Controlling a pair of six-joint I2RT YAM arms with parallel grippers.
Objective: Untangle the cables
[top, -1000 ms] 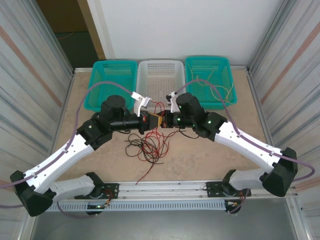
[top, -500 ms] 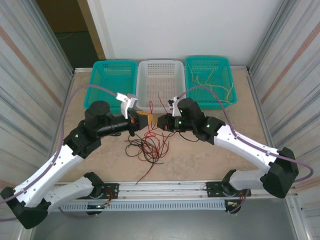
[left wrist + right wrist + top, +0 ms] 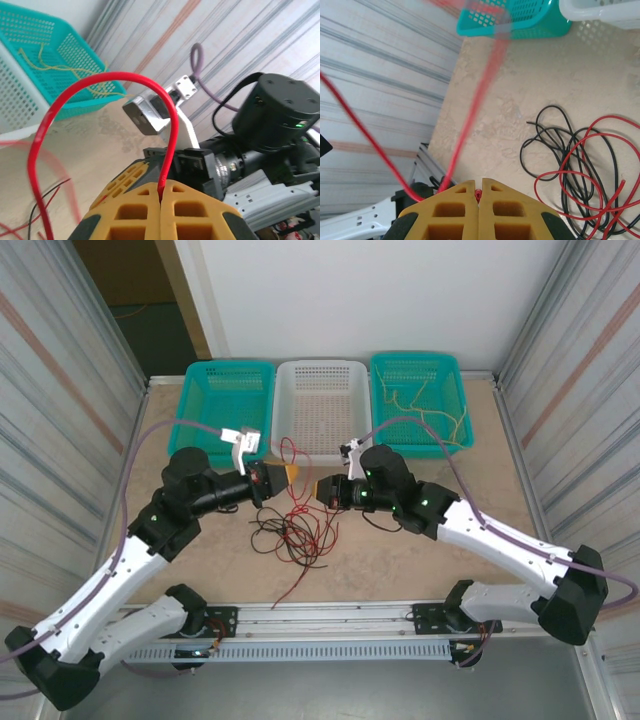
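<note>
Cables point(image 3: 295, 532), red and black, lie tangled on the surface point(image 3: 400, 560) beneath and between both grippers. The left gripper point(image 3: 291, 473) and the right gripper point(image 3: 320, 488) each pinch closed on a raised red cable point(image 3: 287, 450).

this looks like a robot lab, with a small test booth. two robot arms, the left arm point(image 3: 120, 570) and the right arm point(image 3: 490, 535), are bolted to a metal rail point(image 3: 330, 620) at the near edge of a table point(image 3: 400, 560). striped walls point(image 3: 60, 390) close in both sides. a white basket point(image 3: 320, 405) sits between two teal baskets point(image 3: 228, 408) at the back.
</note>
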